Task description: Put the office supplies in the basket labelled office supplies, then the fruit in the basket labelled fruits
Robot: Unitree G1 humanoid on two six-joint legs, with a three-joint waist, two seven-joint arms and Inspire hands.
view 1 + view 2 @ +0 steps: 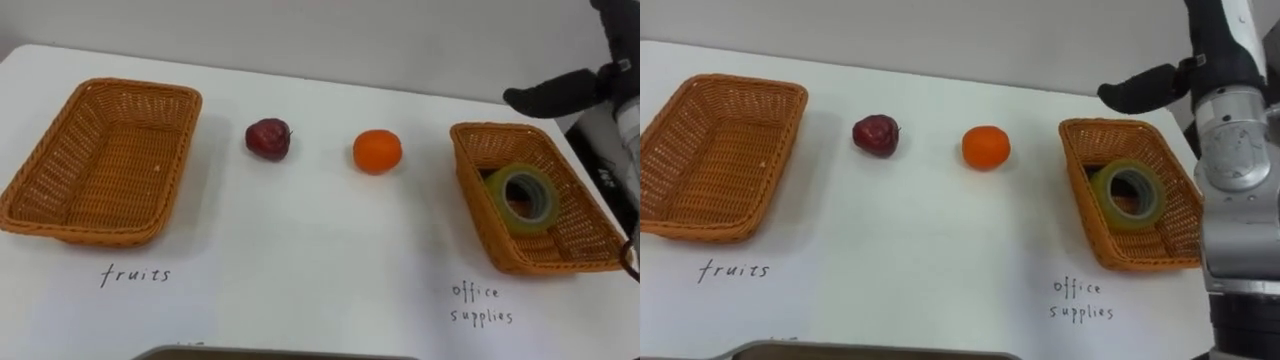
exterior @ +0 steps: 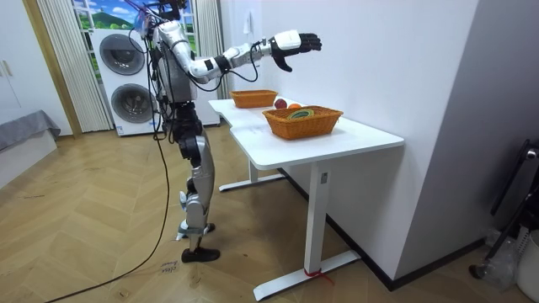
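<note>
Wicker basket point(image 1: 490, 128) labelled "office supplies" holds tape roll point(image 1: 500, 192).

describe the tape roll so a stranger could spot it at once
On the white table, find the wicker basket at the robot's right end. The tape roll lies inside it: a yellow-green ring, unlike the solid apple and orange on the bare tabletop.

Baskets: two in play, a left basket point(image 1: 45, 170) and a right basket point(image 1: 478, 190).
Fruit: two pieces, one apple point(image 1: 268, 138) and one orange point(image 1: 377, 151) (one of each kind).
Tape roll point(image 1: 500, 200): just the one.
Handwritten labels point(image 1: 135, 275): two, one per basket.
</note>
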